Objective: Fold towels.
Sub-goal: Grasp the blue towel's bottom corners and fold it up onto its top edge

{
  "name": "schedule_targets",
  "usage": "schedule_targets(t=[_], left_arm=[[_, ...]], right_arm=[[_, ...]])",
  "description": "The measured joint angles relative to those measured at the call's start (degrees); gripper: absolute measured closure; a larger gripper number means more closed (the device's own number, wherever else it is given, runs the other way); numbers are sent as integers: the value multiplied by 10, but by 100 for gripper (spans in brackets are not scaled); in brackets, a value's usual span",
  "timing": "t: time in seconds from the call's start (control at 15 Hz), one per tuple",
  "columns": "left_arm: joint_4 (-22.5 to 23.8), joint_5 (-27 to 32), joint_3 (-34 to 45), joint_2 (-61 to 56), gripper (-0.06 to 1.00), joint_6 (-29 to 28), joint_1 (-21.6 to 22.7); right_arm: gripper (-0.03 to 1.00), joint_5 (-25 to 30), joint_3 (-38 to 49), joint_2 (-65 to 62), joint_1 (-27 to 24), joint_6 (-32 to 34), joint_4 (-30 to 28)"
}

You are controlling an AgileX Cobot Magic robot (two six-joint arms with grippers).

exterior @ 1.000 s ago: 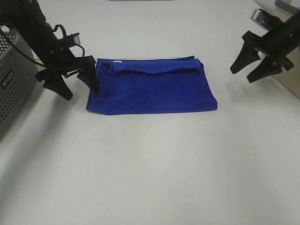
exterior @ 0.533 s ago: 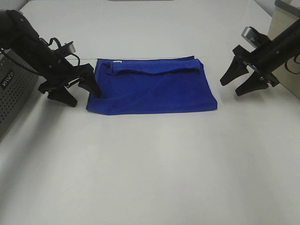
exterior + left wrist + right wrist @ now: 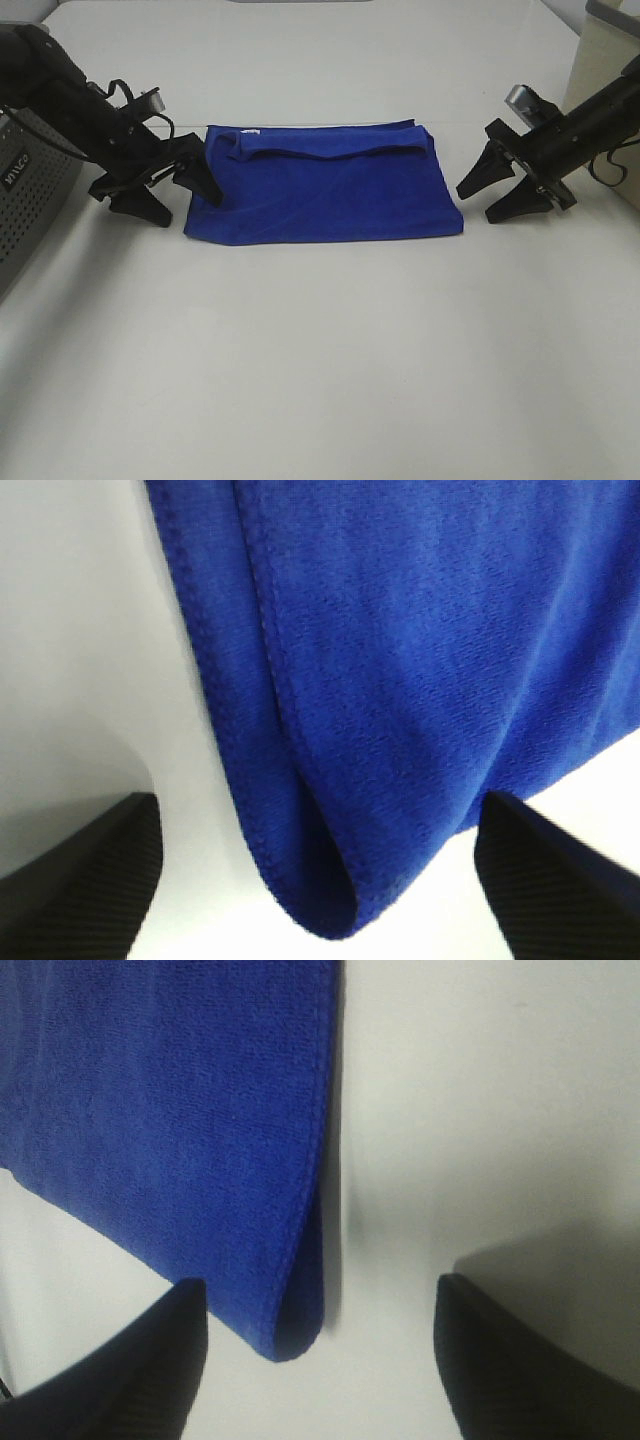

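Note:
The royal-blue towel (image 3: 325,190) lies folded flat on the white table, with a raised fold along its far edge and a small white tag (image 3: 249,131) at the far left. My left gripper (image 3: 182,203) is open and low at the towel's near-left corner, one finger (image 3: 200,185) over the towel's edge. In the left wrist view the towel corner (image 3: 400,680) sits between the open gripper's (image 3: 315,825) fingers. My right gripper (image 3: 477,205) is open, low, just right of the near-right corner. In the right wrist view that towel corner (image 3: 180,1130) lies between the gripper's (image 3: 320,1300) fingers.
A grey perforated basket (image 3: 25,190) stands at the left edge behind the left arm. A beige box (image 3: 610,60) stands at the far right behind the right arm. The white table (image 3: 320,350) stretches in front of the towel.
Both grippers have come down to the table and closed in on the towel's near corners. The right gripper moved left and down; the towel has not moved.

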Motion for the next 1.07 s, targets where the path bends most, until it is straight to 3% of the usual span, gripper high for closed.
schedule_targets(t=[0.33,0.6,0.73,0.87,0.93,1.07], left_arm=[[-11,4,-7,15,17,-13,-18],[-33,9,-20,36,33,-41,-57],[-30,12,-21,45,64,-46,-58],[-28,13,-21,48,88,-45,-58],[-28,14,-21,49,92,-38,-58],[-28,14,-21,49,93,-30,-58]], right_arm=[[34,-2,-2,5,7,1,-1],[41,-2,-29,37,82,18,27],[59,-2,-41,43,93,36,11],[82,-6,-42,48,92,47,-3],[92,-5,-42,48,92,49,-9],[97,6,-42,48,92,50,-13]])
